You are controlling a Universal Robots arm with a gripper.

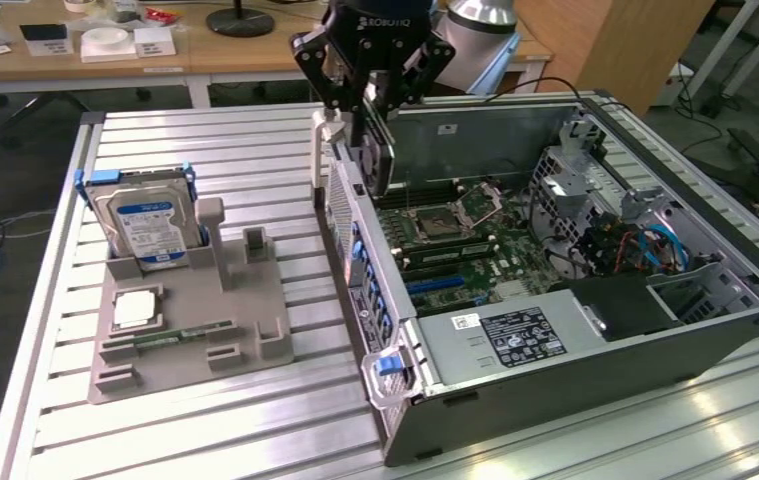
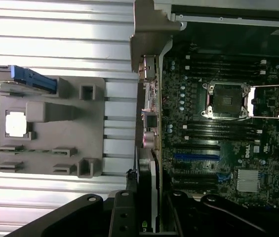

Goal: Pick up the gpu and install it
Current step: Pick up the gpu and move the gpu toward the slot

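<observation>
The gpu hangs edge-on as a thin dark slab, upright, with my gripper shut on its top edge. It is held above the rear wall of the open computer case, beside the motherboard. In the wrist view the gpu runs between the two black fingers, its pale bracket edge lying along the case's rear wall. The blue expansion slot lies just inside that wall.
A grey fixture on the slatted aluminium table holds a hard drive in a blue frame, a processor chip and a memory stick. The power supply fills the case's near end. Desks stand behind.
</observation>
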